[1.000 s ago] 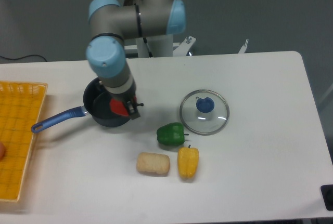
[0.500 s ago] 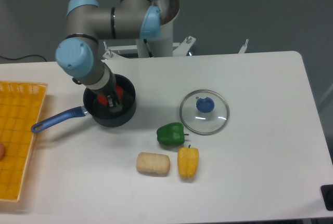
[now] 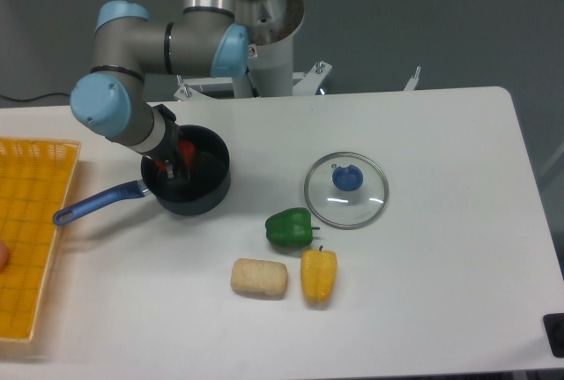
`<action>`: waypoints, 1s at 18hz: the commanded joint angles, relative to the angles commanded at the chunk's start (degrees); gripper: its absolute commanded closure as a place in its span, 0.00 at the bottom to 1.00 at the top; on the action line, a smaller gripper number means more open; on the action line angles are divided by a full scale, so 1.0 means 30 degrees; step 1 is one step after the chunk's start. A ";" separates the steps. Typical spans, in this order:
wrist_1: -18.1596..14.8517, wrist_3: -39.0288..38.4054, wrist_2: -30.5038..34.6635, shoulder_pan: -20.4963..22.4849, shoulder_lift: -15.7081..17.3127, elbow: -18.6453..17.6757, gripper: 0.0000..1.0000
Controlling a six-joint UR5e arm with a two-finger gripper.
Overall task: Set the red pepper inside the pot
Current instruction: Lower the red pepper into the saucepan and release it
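On the white table (image 3: pixel 441 248), the two-finger gripper (image 3: pixel 174 161) reaches into the round dark saucepan (image 3: pixel 211 195), apparently gripping the small glossy red pepper (image 3: pixel 186 149) low inside for release

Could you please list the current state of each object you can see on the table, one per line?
red pepper: inside the pot, partly hidden by the gripper
pot: upright, uncovered, handle pointing left
gripper: down inside the pot; open or shut cannot be told
glass lid: flat on the table, off the pot
green pepper: on the table
yellow pepper: on the table
bread roll: on the table
yellow basket: at left edge
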 joint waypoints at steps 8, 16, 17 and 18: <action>0.0088 -0.0527 0.0410 -0.0146 -0.0439 -0.0088 0.36; 0.0527 -0.0820 0.0556 -0.0381 -0.1084 -0.0146 0.36; 0.0672 -0.0849 0.0557 -0.0381 -0.1084 -0.0146 0.36; 0.0761 -0.0821 0.0557 -0.0381 -0.1084 -0.0146 0.36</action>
